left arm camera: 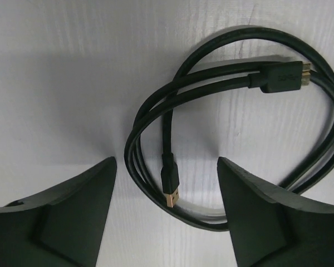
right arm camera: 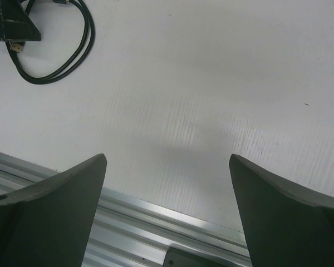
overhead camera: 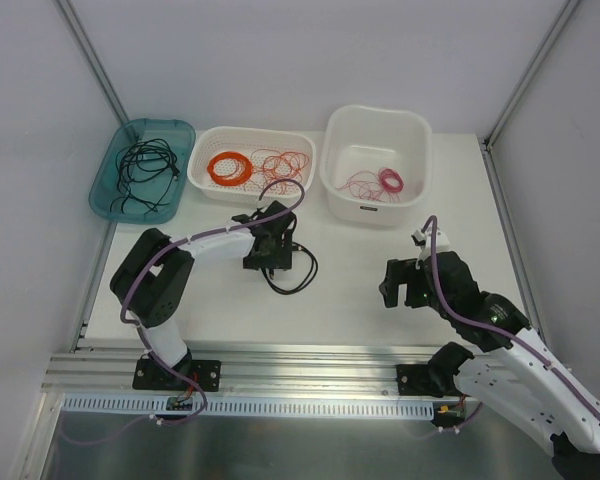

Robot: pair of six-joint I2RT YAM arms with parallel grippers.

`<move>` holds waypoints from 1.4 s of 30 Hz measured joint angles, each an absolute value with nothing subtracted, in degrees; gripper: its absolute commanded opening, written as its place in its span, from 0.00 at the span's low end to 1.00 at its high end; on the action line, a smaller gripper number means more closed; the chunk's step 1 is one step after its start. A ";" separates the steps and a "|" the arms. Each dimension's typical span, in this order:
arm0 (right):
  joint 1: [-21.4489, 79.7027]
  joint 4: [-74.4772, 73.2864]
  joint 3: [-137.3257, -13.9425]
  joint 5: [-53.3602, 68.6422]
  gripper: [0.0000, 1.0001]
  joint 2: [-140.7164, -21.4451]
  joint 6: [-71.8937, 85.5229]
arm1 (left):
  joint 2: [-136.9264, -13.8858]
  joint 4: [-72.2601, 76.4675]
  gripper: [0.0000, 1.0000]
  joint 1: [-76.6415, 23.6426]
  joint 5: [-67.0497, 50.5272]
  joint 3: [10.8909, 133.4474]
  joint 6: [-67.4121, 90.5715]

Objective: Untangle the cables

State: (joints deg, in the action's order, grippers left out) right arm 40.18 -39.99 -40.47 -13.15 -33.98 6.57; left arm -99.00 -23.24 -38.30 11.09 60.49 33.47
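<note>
Cable spot first: the black cable (overhead camera: 292, 268) lies looped on the counter (overhead camera: 360, 300), just left of centre in the top view, right under our left claw (left arm camera: 166, 164). Its fingers stand apart with nothing pinched. From that wrist we see the loop stretch toward the upper right, with the gold plug (left arm camera: 171, 196) between the fingers. Our right claw (right arm camera: 167, 161) is wide, empty and well off to the right, so left's nearer. The teal tray (overhead camera: 105, 185) holds black wires (overhead camera: 145, 170). The white basket (overhead camera: 202, 150) has an orange coil (overhead camera: 228, 168) plus loose red wires (overhead camera: 285, 165), and the white tub (overhead camera: 420, 130) pink ones (overhead camera: 375, 183).
</note>
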 measured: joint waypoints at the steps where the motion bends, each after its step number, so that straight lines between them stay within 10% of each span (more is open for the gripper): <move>1: 40.18 -40.14 -40.47 -13.26 0.97 -33.93 6.50 | -99.77 -23.27 0.61 -38.30 11.07 60.60 33.61; 10: 40.16 -40.66 -40.05 -13.76 0.97 -33.56 5.89 | -101.16 -24.10 0.00 -38.30 12.78 61.65 33.65; 24: 40.16 -40.62 -39.68 -14.15 0.97 -34.00 5.69 | -87.35 -28.56 0.00 -34.54 13.85 61.54 30.11; 42: 40.18 -40.34 -39.68 -14.39 0.97 -36.14 5.23 | -85.97 -30.72 0.00 10.52 3.57 82.83 23.59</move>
State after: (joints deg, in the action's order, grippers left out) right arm 40.18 -40.34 -39.68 -14.39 -36.14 5.23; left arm -85.97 -30.72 10.52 3.57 82.83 23.59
